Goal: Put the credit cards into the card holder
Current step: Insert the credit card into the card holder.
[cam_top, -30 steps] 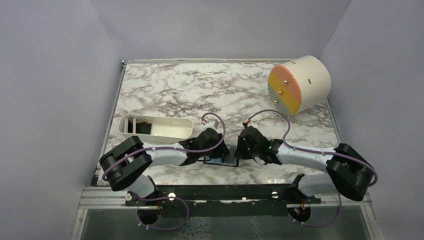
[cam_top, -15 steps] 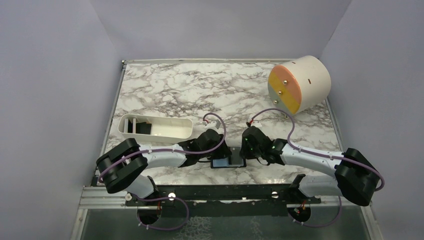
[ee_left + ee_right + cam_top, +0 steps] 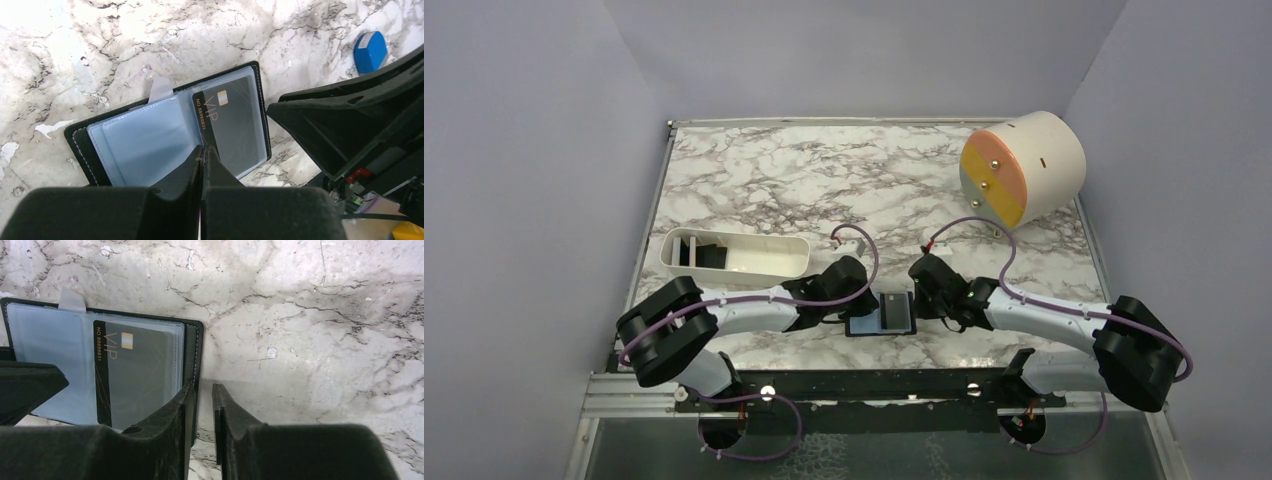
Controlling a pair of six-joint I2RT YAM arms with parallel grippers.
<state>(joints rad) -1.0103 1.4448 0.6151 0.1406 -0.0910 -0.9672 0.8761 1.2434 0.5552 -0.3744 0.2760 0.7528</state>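
Observation:
The card holder [image 3: 864,326] lies open on the marble between my two grippers, its light blue sleeves [image 3: 140,145] facing up. A black credit card [image 3: 232,120] marked VIP sits in its right page [image 3: 140,375]. My left gripper [image 3: 202,148] is shut, with its tips over the fold, beside the card's near corner. I see nothing pinched in it. My right gripper [image 3: 204,386] is open by a narrow gap that shows bare marble. Its left finger rests against the holder's right edge [image 3: 196,355]. More dark credit cards [image 3: 709,256] stand in the white tray.
The white oblong tray [image 3: 764,268] sits left of the holder, behind my left arm. A large white cylinder [image 3: 1022,170] with an orange and yellow face lies at the back right. A small blue block [image 3: 371,45] rests on the marble beyond the holder.
My left gripper has shut. My right gripper has narrowed and moved to the right, and the holder has slid right with it.

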